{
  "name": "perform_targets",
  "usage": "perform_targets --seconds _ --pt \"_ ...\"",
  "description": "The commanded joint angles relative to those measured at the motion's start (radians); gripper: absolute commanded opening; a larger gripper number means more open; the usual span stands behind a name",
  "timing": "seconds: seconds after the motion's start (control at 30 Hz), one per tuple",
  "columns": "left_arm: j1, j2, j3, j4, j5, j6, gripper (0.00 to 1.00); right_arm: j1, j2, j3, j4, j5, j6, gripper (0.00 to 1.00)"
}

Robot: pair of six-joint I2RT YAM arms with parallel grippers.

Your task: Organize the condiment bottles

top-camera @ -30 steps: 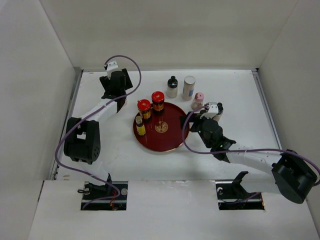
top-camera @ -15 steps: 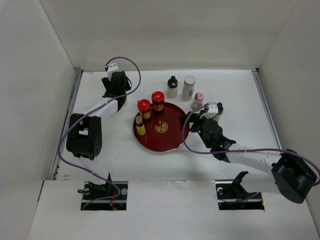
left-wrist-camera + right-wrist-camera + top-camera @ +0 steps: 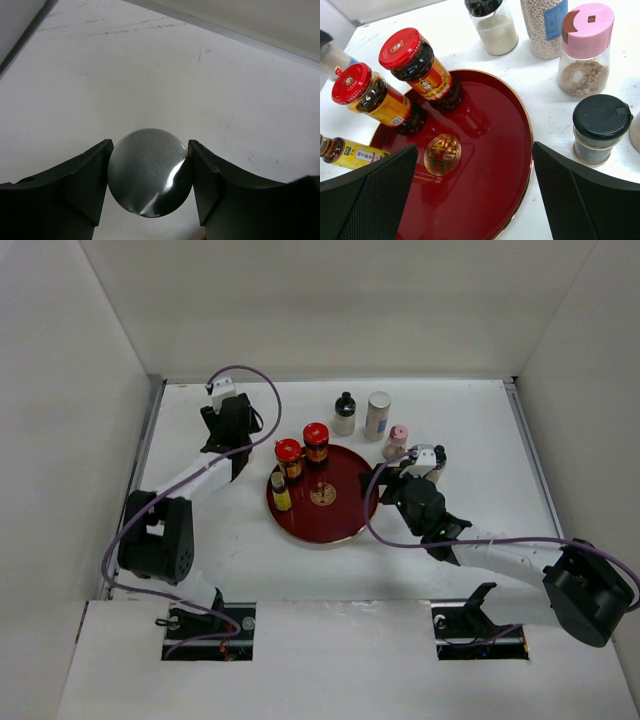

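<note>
White tabletop [image 3: 150, 75] spreads beyond my left gripper [image 3: 150, 152], clamped on the silver-lidded jar [image 3: 150, 180] between its fingertips [image 3: 92, 175], and I fear so shallow a hold lets it tip or slip on lifting.

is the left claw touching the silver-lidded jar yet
Touching. The left wrist view shows the left claw with both fingers against opposite sides of the silver-lidded jar, with no gap on either side.

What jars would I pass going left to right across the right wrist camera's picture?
Left red-lidded jar → right red-lidded jar → black-capped bottle → jar of pale beads → pink-capped jar.
</note>
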State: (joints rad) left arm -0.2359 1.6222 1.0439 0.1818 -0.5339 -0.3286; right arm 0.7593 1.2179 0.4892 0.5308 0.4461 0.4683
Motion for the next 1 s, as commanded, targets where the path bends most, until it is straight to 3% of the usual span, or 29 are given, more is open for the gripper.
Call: perform_targets --seconds 0.0,0.23,0.5,0.6,0.7,0.77,0.87,0.97 --pt "-0.048 -0.207 -0.011 0.139 -0.08 0.032 0.33 -0.001 0.0 0.019 0.037 -0.004 0.006 0.99" --pt "-0.231 -0.426 -0.024 0.185 -0.141 0.135 0.33 -0.002 -0.009 0.009 0.041 0.002 0.012 0.99" --pt "-0.487 -0.427 0.002 0.194 -0.126 0.151 0.33 -0.01 -0.075 -0.023 0.051 0.052 0.009 0.98" --pt "-0.545 -0.392 -0.005 0.199 -0.124 0.142 0.33 -0.019 -0.113 -0.047 0.064 0.091 0.013 0.89" --pt "-0.584 -0.358 -0.025 0.203 -0.124 0.132 0.33 -0.028 -0.139 -0.06 0.063 0.109 0.027 0.63" --pt "-0.59 -0.341 -0.038 0.208 -0.124 0.122 0.33 -0.039 -0.153 -0.073 0.069 0.121 0.032 0.52" --pt "-0.589 -0.315 -0.064 0.214 -0.12 0.103 0.33 -0.053 -0.149 -0.071 0.06 0.106 0.052 0.5" --pt "-0.572 -0.276 -0.1 0.246 -0.107 0.076 0.33 -0.054 -0.136 -0.07 0.066 0.103 0.05 0.59"
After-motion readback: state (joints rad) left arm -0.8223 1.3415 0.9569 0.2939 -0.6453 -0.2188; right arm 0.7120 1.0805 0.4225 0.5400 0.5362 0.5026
